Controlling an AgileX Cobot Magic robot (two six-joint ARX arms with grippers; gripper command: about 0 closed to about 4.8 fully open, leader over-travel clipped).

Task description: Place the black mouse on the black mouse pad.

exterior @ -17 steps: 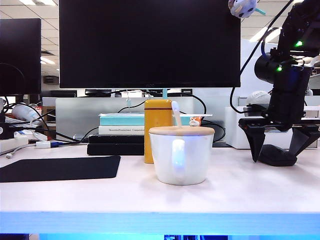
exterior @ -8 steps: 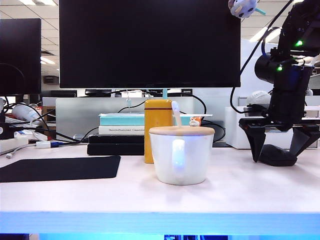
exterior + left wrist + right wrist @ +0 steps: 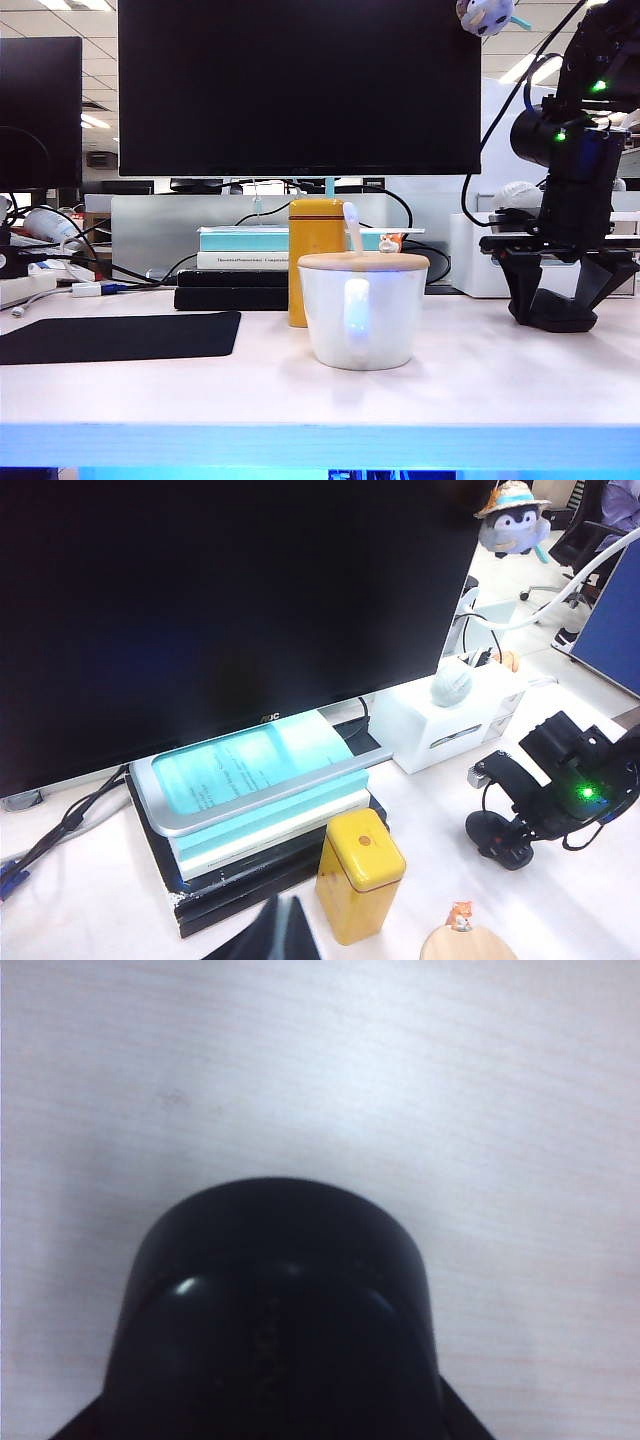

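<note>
In the exterior view, the right gripper (image 3: 562, 300) is down on the table (image 3: 480, 390) at the right, its two fingers tight on both sides of the black mouse (image 3: 562, 312). The black mouse pad (image 3: 120, 336) lies flat far to the left. A white mug (image 3: 362, 310) stands between them.

In the left wrist view, the left gripper does not show, so I cannot tell its jaws. A yellow box (image 3: 360, 872) stands by some books (image 3: 262, 790).

In the right wrist view, the mouse (image 3: 275, 1310) fills the picture, sitting on the table

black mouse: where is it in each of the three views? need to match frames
Exterior view: black mouse on the table at far right, between the right gripper fingers.
Left wrist view: small dark shape at right, under the right arm, in front of the white box.
Right wrist view: fills the lower centre, on bare tabletop.
Shared landmark: yellow canister in exterior and left wrist views; the right wrist view shows only mouse and tabletop.
</note>
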